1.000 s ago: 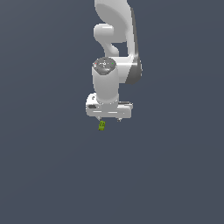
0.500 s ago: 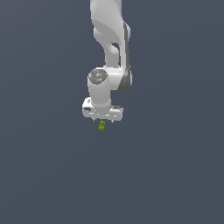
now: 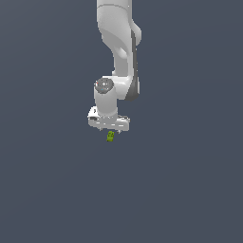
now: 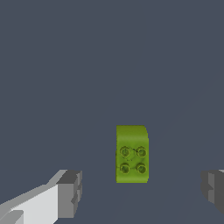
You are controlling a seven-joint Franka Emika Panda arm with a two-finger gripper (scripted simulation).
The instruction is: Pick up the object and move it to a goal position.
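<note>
The object is a tiny lime-green oblong block with darker green round marks on top. It lies on the flat dark grey floor directly under my white gripper in the exterior view. In the wrist view the block sits between my two grey fingertips, one pad on one side and the other at the frame's edge. The gripper is open, its jaws wide apart and well clear of the block on both sides.
The dark grey floor spreads evenly around the arm. The white arm rises above the gripper toward the frame's upper edge. No other object shows.
The arm has swung a little toward the exterior view's left and the gripper has come lower over the block. The block has not moved.
</note>
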